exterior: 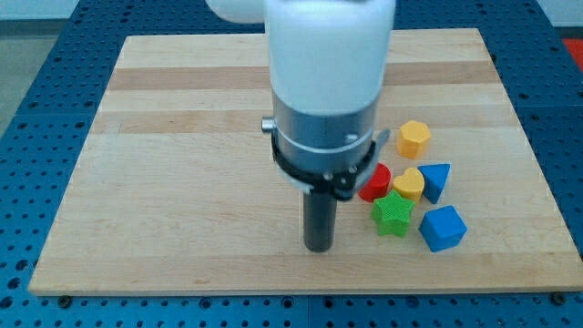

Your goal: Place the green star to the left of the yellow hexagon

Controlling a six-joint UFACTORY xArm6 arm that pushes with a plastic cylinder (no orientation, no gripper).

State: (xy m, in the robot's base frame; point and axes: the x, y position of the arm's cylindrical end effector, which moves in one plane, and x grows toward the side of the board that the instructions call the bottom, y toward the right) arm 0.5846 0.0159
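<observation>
The green star (pixel 393 215) lies at the lower right of the wooden board (pixel 182 164), touching a red round block (pixel 376 181) and a yellow heart-like block (pixel 409 184). The yellow hexagon (pixel 414 138) sits above that cluster, apart from it. My tip (pixel 318 247) rests on the board to the left of the green star and slightly below it, with a gap between them. The arm's large body hides the board's upper middle.
A blue triangular block (pixel 436 180) and a blue cube-like block (pixel 443 228) sit right of the star. The red and green blocks seen earlier near the top are hidden behind the arm. The board's bottom edge is close below my tip.
</observation>
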